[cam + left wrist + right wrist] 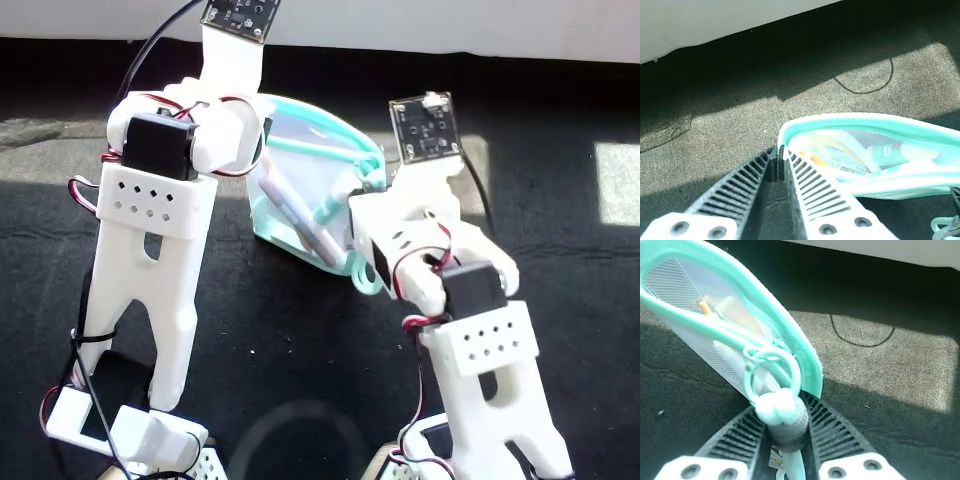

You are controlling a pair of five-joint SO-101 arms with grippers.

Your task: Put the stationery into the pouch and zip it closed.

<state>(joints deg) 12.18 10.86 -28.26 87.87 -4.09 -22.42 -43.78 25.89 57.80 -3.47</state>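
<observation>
A mint-green mesh pouch (305,160) is held up off the dark mat between the two arms. Pens (296,215) and other stationery (850,155) lie inside it. In the left wrist view my left gripper (779,162) is shut on the end seam of the pouch (865,125), with the zip edge running away from its fingers. My right gripper (783,422) is shut on the knotted mint zip pull (777,402) at the other end of the pouch (700,295), its ring and cord looping just above the fingertips. In the high view the right gripper (362,222) sits at the pouch's right end.
A dark mat (290,340) covers the table, with bright sunlit patches (618,180) on the right. A white wall edge (715,20) runs along the back. A thin loop of thread (860,335) lies on the mat behind the pouch.
</observation>
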